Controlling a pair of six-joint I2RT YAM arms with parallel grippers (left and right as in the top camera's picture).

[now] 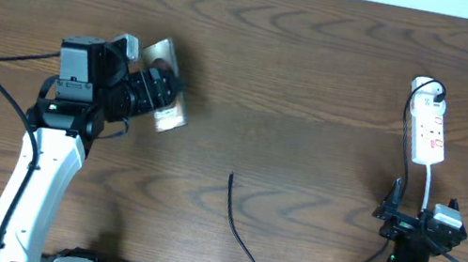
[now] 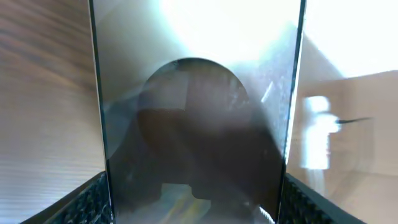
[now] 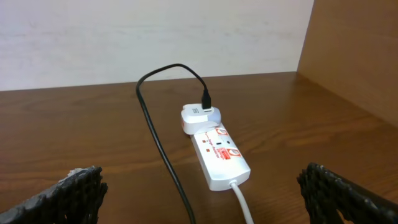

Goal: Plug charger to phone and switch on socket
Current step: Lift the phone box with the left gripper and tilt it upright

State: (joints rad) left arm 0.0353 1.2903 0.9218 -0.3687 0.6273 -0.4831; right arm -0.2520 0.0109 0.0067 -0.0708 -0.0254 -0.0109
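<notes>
1. You are working over a dark brown, wood-grain tabletop (image 1: pixel 317 88). A pale wall (image 3: pixel 155 31) runs behind its far edge. In the right wrist view, a brown wooden panel (image 3: pixel 354 56) stands at the right.
2. The small, long white power strip with red switch marks (image 1: pixel 428 133) (image 3: pixel 221 155) lies flat on the right side of the tabletop. A white plug adapter (image 1: pixel 425 87) (image 3: pixel 196 118) sits in its far end. Its white cord (image 1: pixel 430 188) (image 3: pixel 242 202) runs from its near end back towards your right arm.
3. The long thin black charger cable (image 1: pixel 236 230) (image 3: pixel 159 151) leaves the adapter, arches up and passes to the left of the strip. It then loops along the near edge of the tabletop. Its free plug tip lies on bare wood between the two arms, well apart from the phone, with nothing lying on it.
4. The left jaws are clenched across the width of the flat brownish-grey phone (image 1: pixel 169 118) (image 2: pixel 199 124). It is held tilted above the left side of the tabletop. The left wrist view shows its large circle mark filling the space between the black fingers (image 2: pixel 93 199).
5. The right jaws are released and spread wide, grasping nothing. Their black fingers (image 3: pixel 74 193) stand at either side of the view, short of the strip. The white cord runs into the gap between them.
</notes>
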